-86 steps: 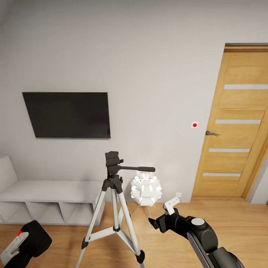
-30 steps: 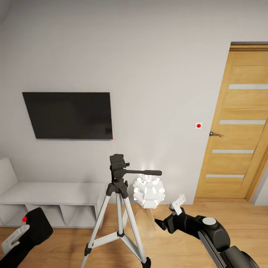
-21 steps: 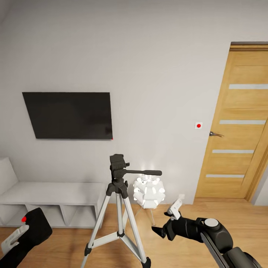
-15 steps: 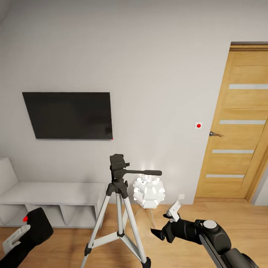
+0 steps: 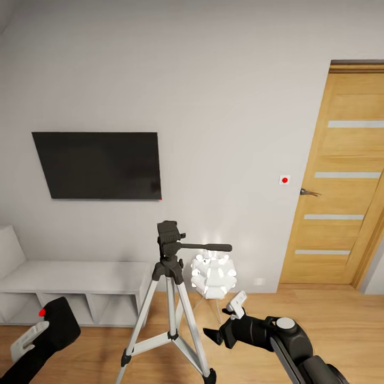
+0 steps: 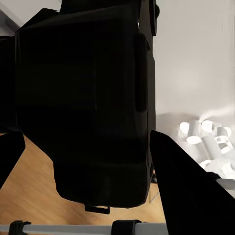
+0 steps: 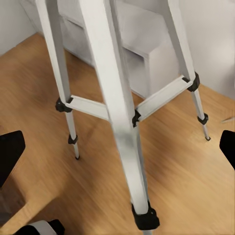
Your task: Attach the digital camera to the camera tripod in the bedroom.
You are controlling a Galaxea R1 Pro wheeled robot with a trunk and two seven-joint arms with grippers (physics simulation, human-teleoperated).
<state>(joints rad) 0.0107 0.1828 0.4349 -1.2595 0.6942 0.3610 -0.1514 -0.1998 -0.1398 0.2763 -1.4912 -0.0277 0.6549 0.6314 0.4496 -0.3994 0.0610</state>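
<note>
Nearest, at the low left, the left gripper (image 5: 32, 341) is clenched around the digital camera (image 5: 56, 325), a small black rigid box that is probably light but smooth, so I think a hold across its flat sides is safest. The right gripper (image 5: 224, 325) hangs released near the tripod legs. Behind them the camera tripod (image 5: 169, 277) stands on the wood floor (image 5: 341, 314); it looks light and easy to tip. Its head (image 5: 168, 237) carries nothing. Farther back are a white lamp (image 5: 213, 274), the TV (image 5: 98, 165) and the door (image 5: 341, 181).
</note>
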